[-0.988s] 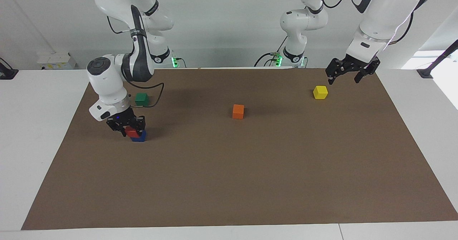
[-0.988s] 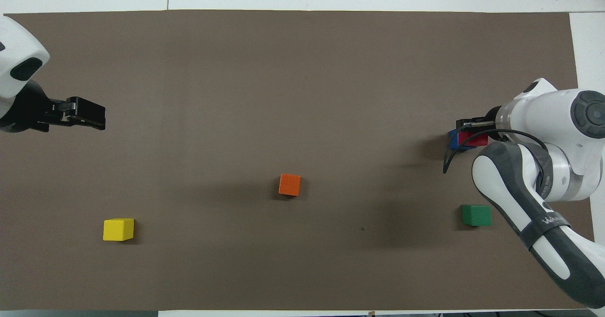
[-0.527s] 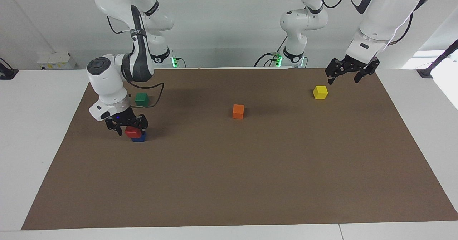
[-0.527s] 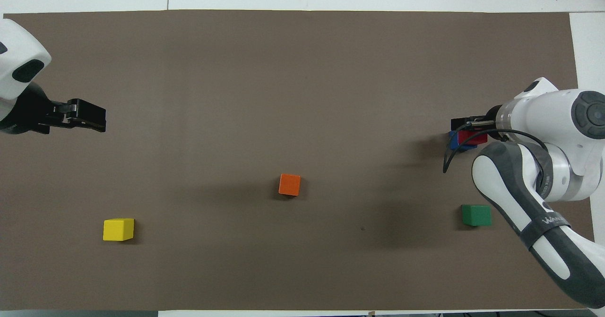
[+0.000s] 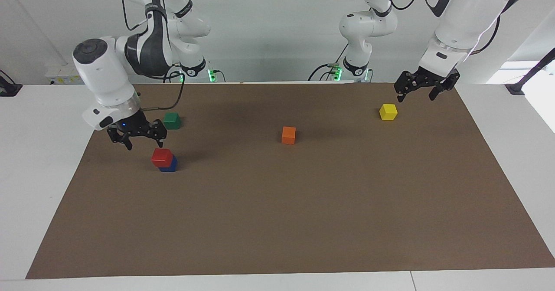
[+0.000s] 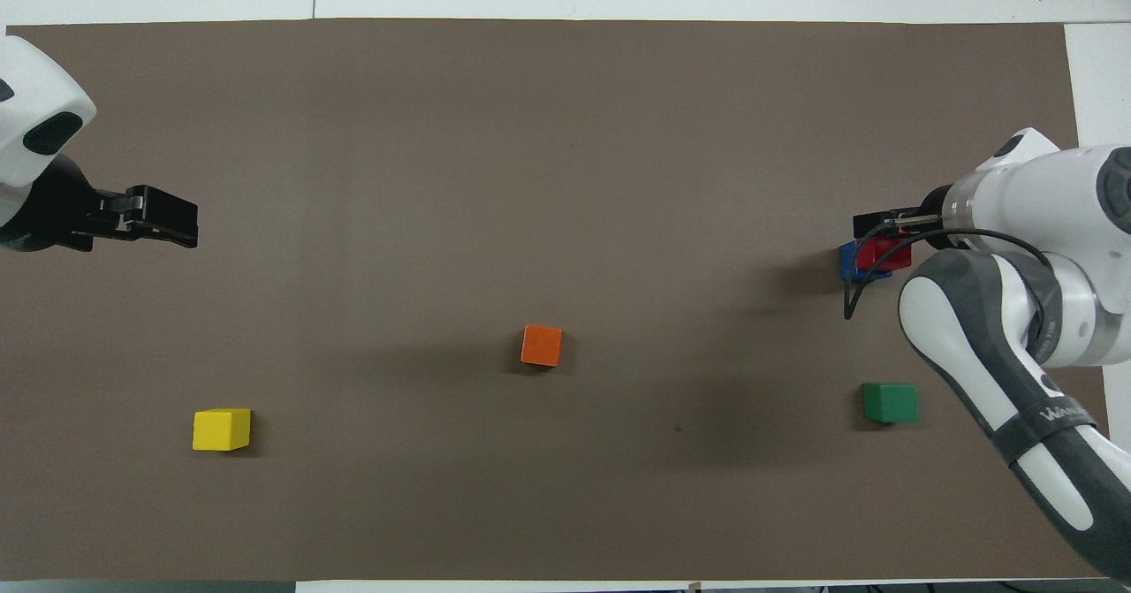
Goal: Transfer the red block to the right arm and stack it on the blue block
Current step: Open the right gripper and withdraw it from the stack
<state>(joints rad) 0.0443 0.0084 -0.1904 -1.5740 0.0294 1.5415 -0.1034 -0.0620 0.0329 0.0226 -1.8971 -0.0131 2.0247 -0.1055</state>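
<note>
Red block (image 5: pixel 161 157) sits slightly skewed atop your blue block (image 5: pixel 170 165), right hand (image 5: pixel 137 135) wide and empty at its ten o'clock, so any low sweep could topple it.

In the overhead view the red block (image 6: pixel 886 254) covers most of the blue block (image 6: pixel 849 260), leaving only a blue sliver along one side; a black cable (image 6: pixel 870 262) and the right gripper (image 6: pixel 876 223) also cross the stack. In the facing view the blue block (image 5: pixel 171 166) shows only as a corner under the red block (image 5: pixel 161 157). The right arm (image 6: pixel 1043 328) runs off the overhead picture's edge, and the left gripper (image 6: pixel 163 218) shows there only side-on, its arm cut off.
</note>
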